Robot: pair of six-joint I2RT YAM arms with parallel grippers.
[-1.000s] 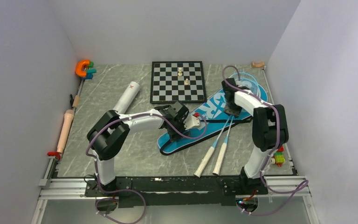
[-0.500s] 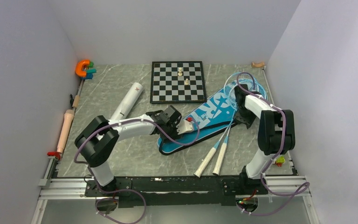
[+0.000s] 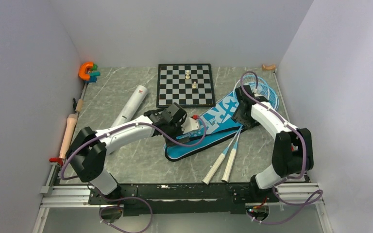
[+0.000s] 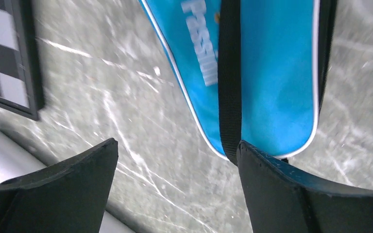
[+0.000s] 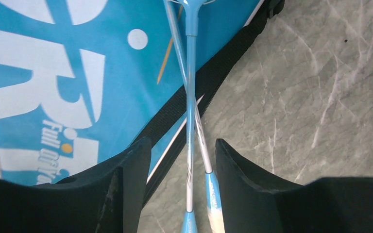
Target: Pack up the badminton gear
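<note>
Nothing is packed yet. Both rackets [image 3: 228,165] lie across the blue SPORT bag [image 3: 213,121], right of centre. The white tube [image 3: 131,104] lies left. The left gripper [image 4: 175,150] and right gripper [image 5: 182,145] are released and empty.

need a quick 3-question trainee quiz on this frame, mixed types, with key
1. True or false: both rackets are fully inside the blue bag.
2. What passes between the right hand's fingers? A) racket shafts B) white tube C) rolling pin
3. How many chess pieces stand on the chessboard?
Key: 1 false, the handles lie on the table. 2 A. 3 three.
</note>
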